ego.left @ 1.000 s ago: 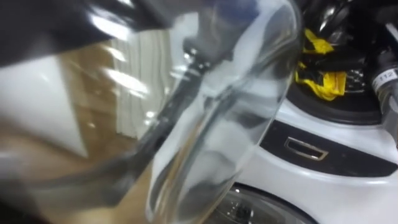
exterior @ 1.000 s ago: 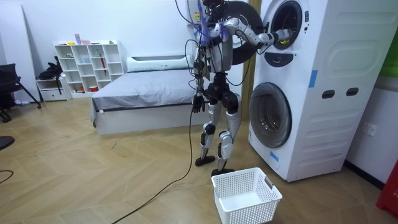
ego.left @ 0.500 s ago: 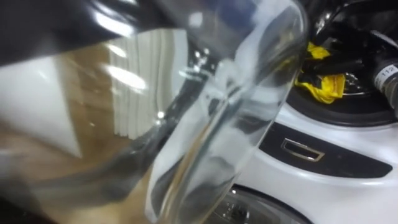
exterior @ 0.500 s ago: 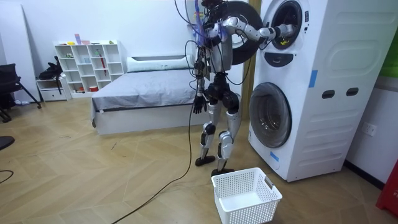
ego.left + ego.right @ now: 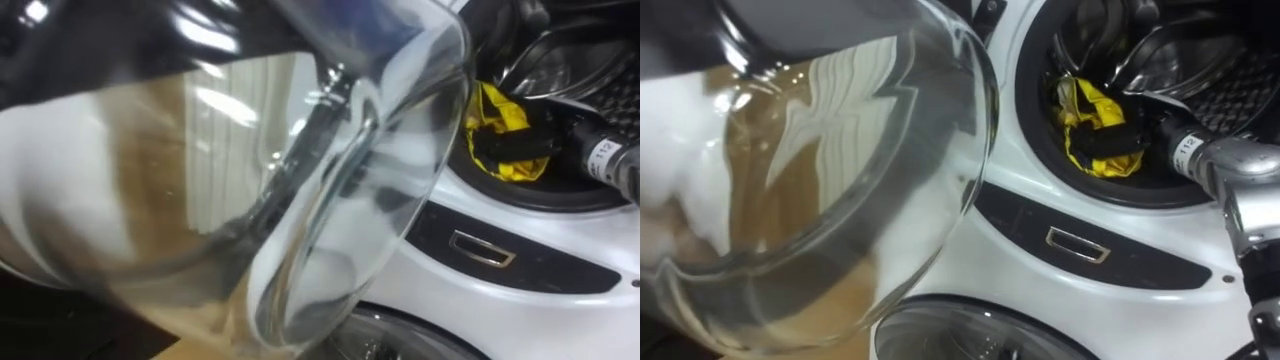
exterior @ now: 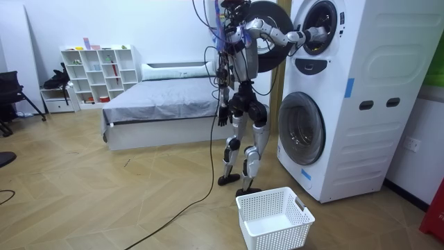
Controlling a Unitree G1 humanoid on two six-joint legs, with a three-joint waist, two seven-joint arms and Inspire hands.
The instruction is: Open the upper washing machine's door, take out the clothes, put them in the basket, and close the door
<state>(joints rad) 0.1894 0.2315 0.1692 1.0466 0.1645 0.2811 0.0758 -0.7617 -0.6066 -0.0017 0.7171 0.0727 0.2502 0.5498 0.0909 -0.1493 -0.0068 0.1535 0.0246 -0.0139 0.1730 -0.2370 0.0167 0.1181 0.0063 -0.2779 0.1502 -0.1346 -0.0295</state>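
The robot stands upright on the wooden floor, close against a stack of 2 front-loaders, facing the upper washing machine (image 6: 361, 48). Its round door (image 5: 330, 180) is swung open toward the robot's head, and the curved glass bulges right across the near side of the eye views. The right arm is raised and reaches straight into the open drum. In there the right hand (image 5: 1110, 142) has its dark fingers open across a crumpled yellow cloth (image 5: 1087, 105), which sits low at the front of the drum, just behind the rim, with yellow folds showing above and below the fingers. The left hand (image 6: 222, 117) hangs down beside the hip, too small from here for me to tell its state. The lower machine (image 6: 302, 128) has its door closed. A white laundry basket (image 6: 274, 221) sits on the floor just in front of the robot's feet, and a bed (image 6: 159, 104) stands behind it
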